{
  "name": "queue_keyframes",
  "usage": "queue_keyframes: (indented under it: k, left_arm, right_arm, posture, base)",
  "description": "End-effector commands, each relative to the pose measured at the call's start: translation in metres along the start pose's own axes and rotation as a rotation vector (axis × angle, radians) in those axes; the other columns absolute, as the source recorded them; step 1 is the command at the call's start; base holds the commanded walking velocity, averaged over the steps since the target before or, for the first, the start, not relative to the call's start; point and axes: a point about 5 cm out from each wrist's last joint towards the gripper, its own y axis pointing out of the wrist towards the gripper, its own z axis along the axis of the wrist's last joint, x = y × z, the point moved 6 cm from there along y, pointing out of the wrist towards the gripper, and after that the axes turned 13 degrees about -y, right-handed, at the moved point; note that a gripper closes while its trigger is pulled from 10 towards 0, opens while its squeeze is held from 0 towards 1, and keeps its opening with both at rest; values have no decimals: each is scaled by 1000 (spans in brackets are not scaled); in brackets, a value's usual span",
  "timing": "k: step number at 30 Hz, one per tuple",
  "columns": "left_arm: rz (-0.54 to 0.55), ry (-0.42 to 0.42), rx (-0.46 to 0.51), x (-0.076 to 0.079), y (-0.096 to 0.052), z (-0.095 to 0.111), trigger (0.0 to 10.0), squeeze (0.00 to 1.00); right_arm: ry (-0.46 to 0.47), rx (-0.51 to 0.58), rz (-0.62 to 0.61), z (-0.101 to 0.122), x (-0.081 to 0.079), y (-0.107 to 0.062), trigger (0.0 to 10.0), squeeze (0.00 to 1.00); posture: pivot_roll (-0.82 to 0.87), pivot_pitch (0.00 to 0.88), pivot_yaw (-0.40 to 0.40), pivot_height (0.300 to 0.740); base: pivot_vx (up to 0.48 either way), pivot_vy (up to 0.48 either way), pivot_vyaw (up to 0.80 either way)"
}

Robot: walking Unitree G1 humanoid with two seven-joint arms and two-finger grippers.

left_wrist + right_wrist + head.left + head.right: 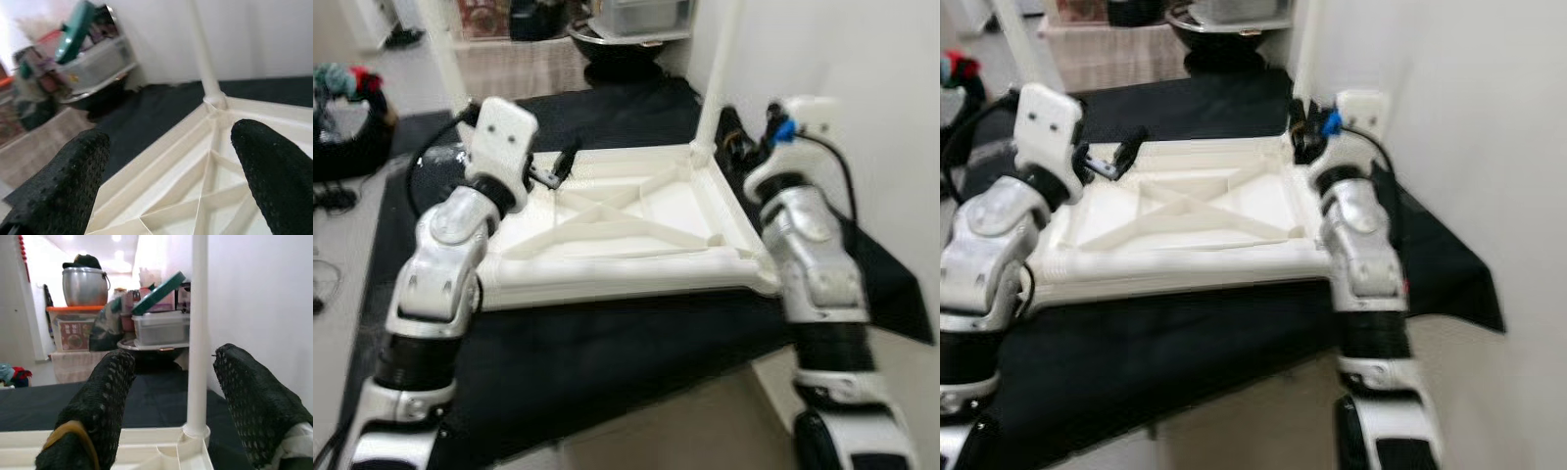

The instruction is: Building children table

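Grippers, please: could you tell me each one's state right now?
Left gripper: open, holding nothing, over the tabletop.
Right gripper: open, just short of the table leg.

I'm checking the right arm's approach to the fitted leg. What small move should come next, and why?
Probably ease the right gripper forward and close on the white leg. Its open fingers face the leg without touching, and the leg stands upright in the upturned tabletop corner socket. The left gripper hovers open over the ribs.

Head stereo pair looks down over upturned tabletop (626, 230); wrist cameras sit close, both facing same white leg (198, 333).
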Motion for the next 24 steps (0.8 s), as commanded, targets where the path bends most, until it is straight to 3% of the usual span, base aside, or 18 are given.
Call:
queue_keyframes:
  k: [1, 5, 8, 9, 12, 14, 24]
  left_arm:
    - [-88, -15, -68, 8, -4, -15, 10000, 0]
    - [-142, -4, -117, 9, -10, -21, 10000, 0]
    - [-370, 10, -314, 2, -40, -40, 10000, 0]
    - [-370, 10, -314, 2, -40, -40, 10000, 0]
    - [-470, 30, -475, -21, -59, -50, 10000, 0]
    - [-494, 57, -568, -35, -65, -55, 10000, 0]
    - [-555, 88, -707, -54, -75, -64, 10000, 0]
  right_arm:
    - [16, -9, 18, -4, -2, -1, 10000, 0]
    - [20, -12, 25, -5, -2, -1, 10000, 0]
    - [33, -43, 39, -13, -1, -2, 10000, 0]
    - [33, -43, 39, -13, -1, -2, 10000, 0]
    - [40, -59, 42, -17, -2, -2, 10000, 0]
    - [52, -66, 47, -18, -3, -2, 10000, 0]
    - [54, -76, 68, -21, -8, -5, 10000, 0]
  posture:
    - [84, 108, -30, 740]
    - [87, 110, -27, 740]
    - [97, 119, -29, 740]
    - [97, 119, -29, 740]
    - [95, 132, -29, 740]
    - [96, 141, -26, 740]
    - [107, 170, -19, 740]
  base:
    - [0, 0, 0]
    - [0, 0, 0]
    - [0, 0, 0]
    - [0, 0, 0]
    - [0, 0, 0]
    - [0, 0, 0]
    - [0, 0, 0]
